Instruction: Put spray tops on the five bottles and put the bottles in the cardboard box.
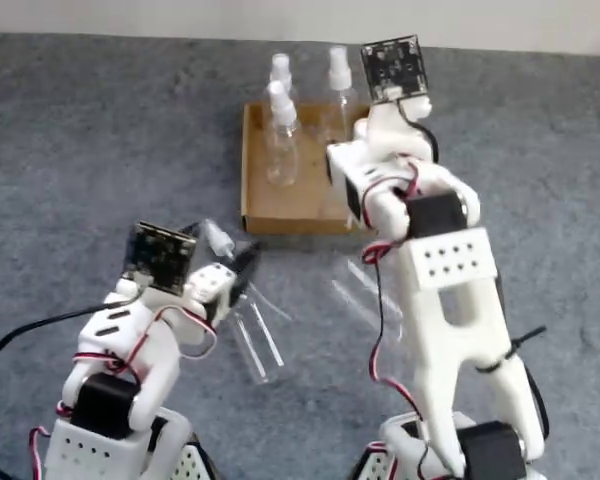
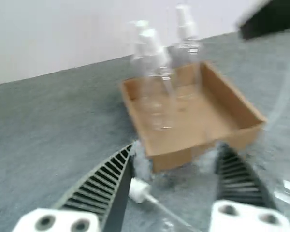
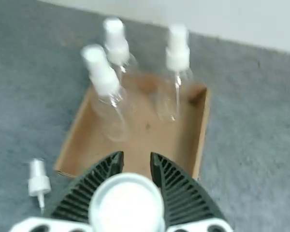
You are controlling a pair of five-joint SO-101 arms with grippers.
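Here, left fingers (image 2: 111, 188): spread wide and holding nothing; the left gripper (image 2: 176, 150) sits well above the table, facing the box.
Right fingers (image 3: 171, 186): drawn narrow about a round white piece (image 3: 128, 205); the right gripper (image 3: 136, 162) is roughly over the box's near edge, toward its right side. The piece cannot be identified for certain; a spray top seen end-on is the likely reading.
Loose spray top (image 2: 140, 191): lies on the table (image 1: 100, 130) beyond the left gripper's fingers, its thin tube running toward the gripper's base.
Uncapped bottles: two, clear and faint, lying on the table in front of the box; the near-left bottle (image 1: 252, 340) is by the left arm, the near-right bottle (image 1: 365, 290) beside the right arm.
Cardboard box (image 1: 290, 224): an open tray at the far middle of the table.
Capped bottles: three, upright inside the box; the back-left bottle (image 1: 280, 72), the back-right bottle (image 1: 338, 70) and the front bottle (image 1: 280, 150).
Count: five bottles in all, three capped and boxed; four spray tops certain, a fifth if the held piece is one.
Step in hand: by judgement, fitting the fourth top; the task appears a little over half done.
Next move: likely calls for the left fingers to close on the loose top or the nearby bottle. One arm would steady a bottle upright while the other seats the top. The clear bottles may roll.
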